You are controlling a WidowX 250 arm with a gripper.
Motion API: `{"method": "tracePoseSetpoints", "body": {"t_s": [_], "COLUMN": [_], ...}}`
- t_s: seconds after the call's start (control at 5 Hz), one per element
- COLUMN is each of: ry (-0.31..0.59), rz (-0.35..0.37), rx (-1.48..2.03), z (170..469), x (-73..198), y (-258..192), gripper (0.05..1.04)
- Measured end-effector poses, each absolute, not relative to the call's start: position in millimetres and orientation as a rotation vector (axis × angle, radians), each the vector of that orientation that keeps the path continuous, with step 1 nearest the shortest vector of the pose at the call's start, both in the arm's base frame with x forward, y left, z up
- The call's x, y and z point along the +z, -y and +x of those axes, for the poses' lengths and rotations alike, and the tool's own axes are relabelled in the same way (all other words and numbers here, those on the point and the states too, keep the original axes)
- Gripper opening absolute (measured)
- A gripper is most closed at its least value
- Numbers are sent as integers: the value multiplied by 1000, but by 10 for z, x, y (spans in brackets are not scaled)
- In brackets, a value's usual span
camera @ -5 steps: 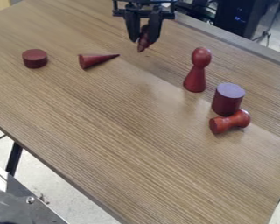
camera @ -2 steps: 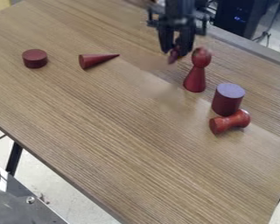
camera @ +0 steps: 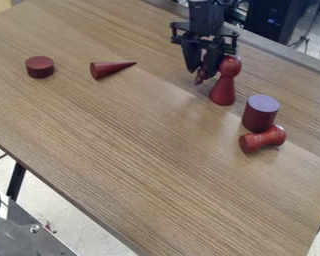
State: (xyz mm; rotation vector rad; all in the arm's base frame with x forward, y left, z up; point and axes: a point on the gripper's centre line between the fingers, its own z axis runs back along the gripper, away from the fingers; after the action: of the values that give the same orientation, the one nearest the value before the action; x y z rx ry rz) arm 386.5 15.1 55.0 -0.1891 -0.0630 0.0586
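Pincer point(camera: 202, 74) fingers are drawn close together on a small dark red piece point(camera: 201, 76), held between them with its narrow lower end pointing down; its upper part is mostly hidden by the fingers. The pincer hangs over the far part of the wood-grained surface point(camera: 136, 145), with the black arm point(camera: 206, 15) coming in from the top edge of the view. Just beside it, toward the right of the view, a red round-headed figure point(camera: 223, 90) stands upright, its head so near the fingers that contact cannot be told. Nearer the camera and farther right, a dark red cylinder point(camera: 259, 115) with a paler top stands on end, and a waisted red piece point(camera: 261, 139) lies on its side at its base. Well apart to the left, a red cone point(camera: 109, 69) lies on its side, tip toward the right, and beyond it a short red disc point(camera: 40, 67) lies flat.
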Motion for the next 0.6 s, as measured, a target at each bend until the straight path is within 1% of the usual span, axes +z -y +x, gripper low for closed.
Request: {"method": "tracePoseSetpoints", "body": {"t_s": [0.2,0.4,0.6], "ry": [60,24,69], "rz": [-184,-122,-17], "rx": [82,148,234], "z": [3863,3823,3790], "x": [549,559,514], "y": [-159,-241,-366], "gripper": [437,437,438]}}
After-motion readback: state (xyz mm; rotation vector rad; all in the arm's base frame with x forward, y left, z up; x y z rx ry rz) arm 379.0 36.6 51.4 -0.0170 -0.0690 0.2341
